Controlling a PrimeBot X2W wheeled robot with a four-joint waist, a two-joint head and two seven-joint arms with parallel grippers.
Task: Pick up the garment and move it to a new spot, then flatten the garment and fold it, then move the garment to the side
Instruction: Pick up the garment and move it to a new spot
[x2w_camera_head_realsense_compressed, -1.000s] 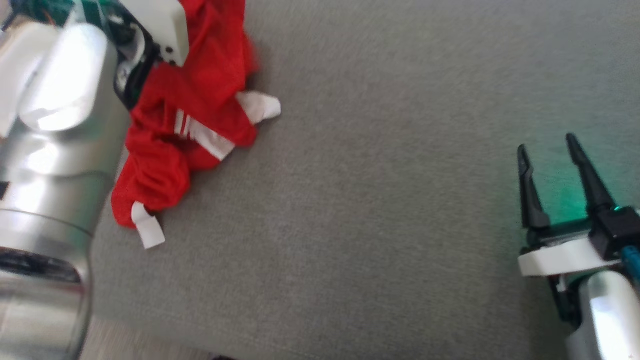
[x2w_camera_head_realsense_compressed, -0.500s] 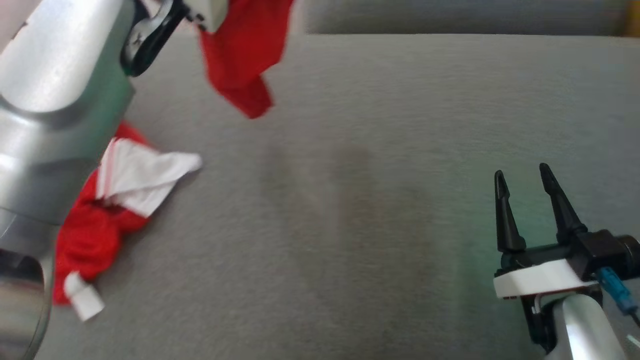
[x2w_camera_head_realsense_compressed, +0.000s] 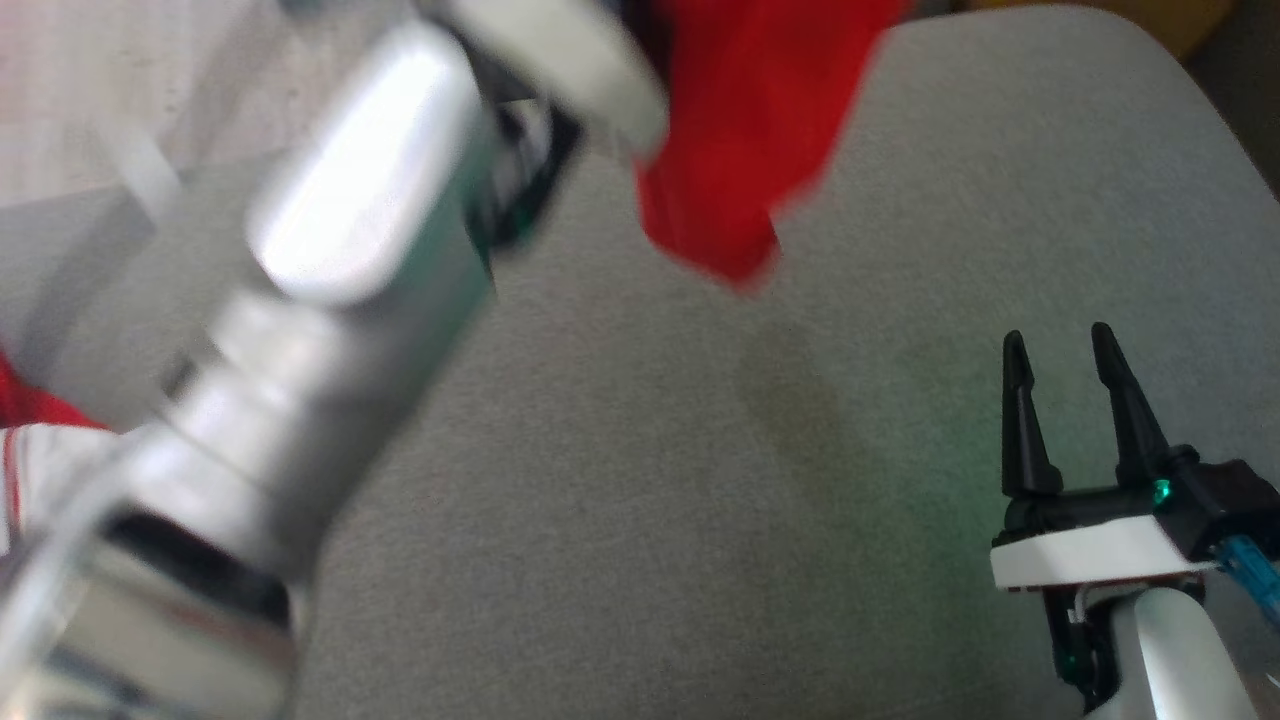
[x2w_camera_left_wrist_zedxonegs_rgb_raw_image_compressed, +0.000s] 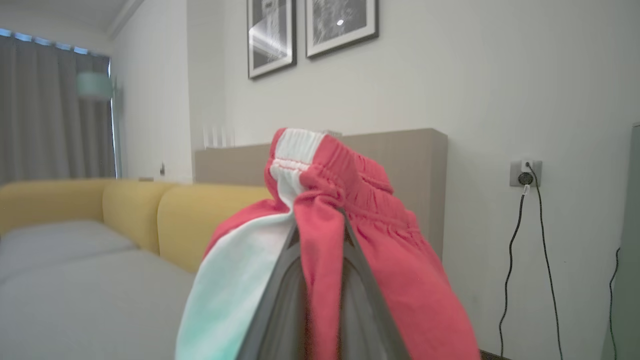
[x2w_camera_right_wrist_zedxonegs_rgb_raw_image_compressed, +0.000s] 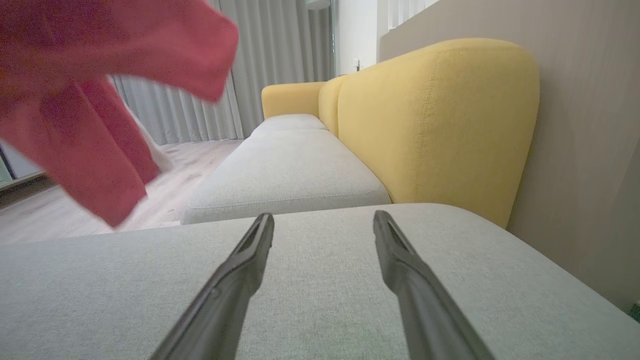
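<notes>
- One garment (x2w_camera_head_realsense_compressed: 740, 150), red with a white side panel and a gathered elastic waistband (x2w_camera_left_wrist_zedxonegs_rgb_raw_image_compressed: 345, 170). It hangs in the air above the grey seat cushion (x2w_camera_head_realsense_compressed: 700, 520), and its red hem is off the cushion. A red-and-white scrap at the left edge of the head view is part of a second garment, lying on the cushion.
- One left gripper (x2w_camera_left_wrist_zedxonegs_rgb_raw_image_compressed: 320, 225), fingers pinched together on a fold of the garment just below the waistband, cloth draped to both sides of them.
- One right gripper (x2w_camera_head_realsense_compressed: 1058, 336), fingers parted with nothing between them, low over the cushion's right part and well apart from the garment.
- Handling, judged: light, limp, not fragile. It sags and swings from a single pinch and is likely to bunch when set down. The best holds appear to be the waistband's two ends, where the elastic gives a thick, firm edge. A second grip there by the free gripper would spread it for flattening.
- One left arm (x2w_camera_head_realsense_compressed: 330, 300), silver and blurred, crossing the head view and hiding the cushion's left part.
- One yellow backrest (x2w_camera_right_wrist_zedxonegs_rgb_raw_image_compressed: 435, 125) along the cushion's far edge, limiting room on that side.
- One further seat cushion (x2w_camera_right_wrist_zedxonegs_rgb_raw_image_compressed: 285, 170) beyond.
- Two framed pictures (x2w_camera_left_wrist_zedxonegs_rgb_raw_image_compressed: 310, 30), one wall socket (x2w_camera_left_wrist_zedxonegs_rgb_raw_image_compressed: 522, 175) with cable, and curtains (x2w_camera_right_wrist_zedxonegs_rgb_raw_image_compressed: 280, 65): background, out of the way.
</notes>
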